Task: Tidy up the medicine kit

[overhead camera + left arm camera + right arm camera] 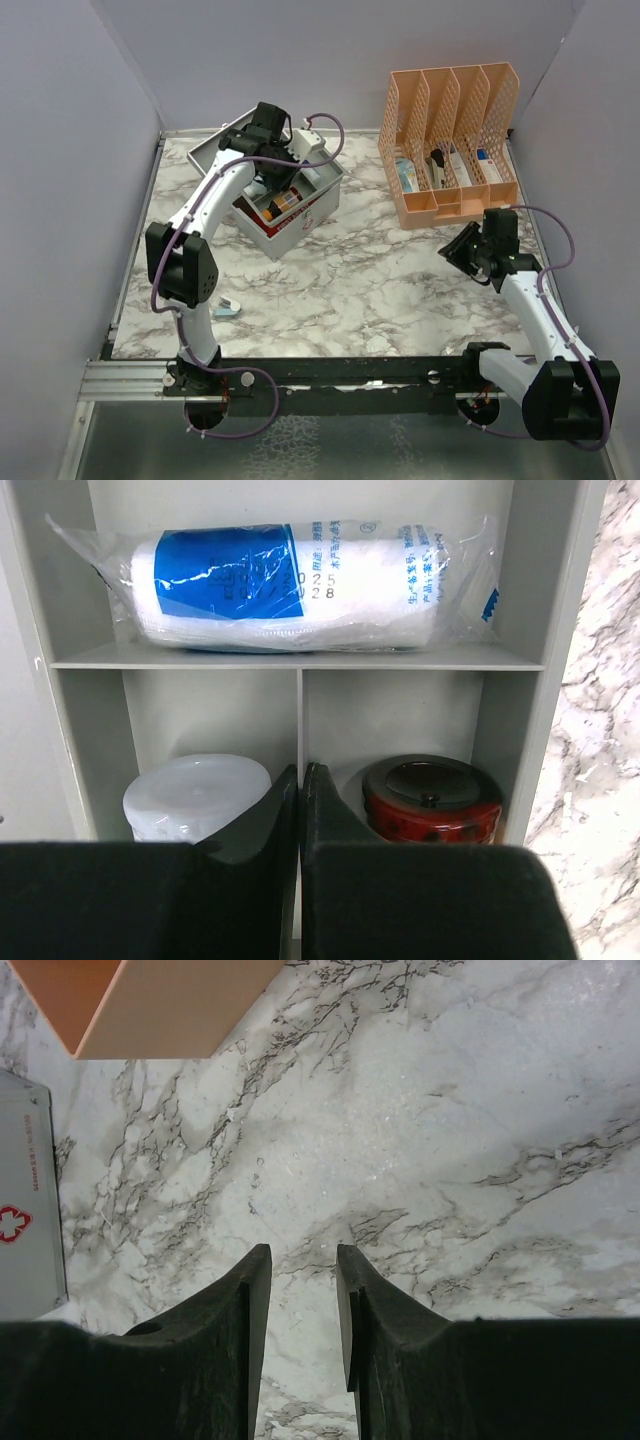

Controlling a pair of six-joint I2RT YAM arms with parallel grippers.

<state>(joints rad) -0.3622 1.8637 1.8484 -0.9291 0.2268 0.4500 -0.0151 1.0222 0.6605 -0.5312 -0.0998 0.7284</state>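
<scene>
The medicine kit (300, 222) is a grey metal box standing open at the back left, its lid (215, 150) leaning away. My left gripper (278, 180) reaches down into it. In the left wrist view the gripper (300, 772) is shut on the divider between the two lower compartments of the kit (560, 680). A white jar (195, 795) sits left of the divider and a red jar with a black lid (432, 798) sits right. A plastic-wrapped bandage roll with a blue label (300, 580) fills the long compartment. My right gripper (458, 250) (303, 1250) hovers open and empty over bare marble.
The orange mesh file organizer (455, 140) with several packets stands at the back right; its corner shows in the right wrist view (150, 1000). A small light-blue item (228, 308) lies on the table near the left arm. The kit's red-cross side (20, 1225) is left of the right gripper.
</scene>
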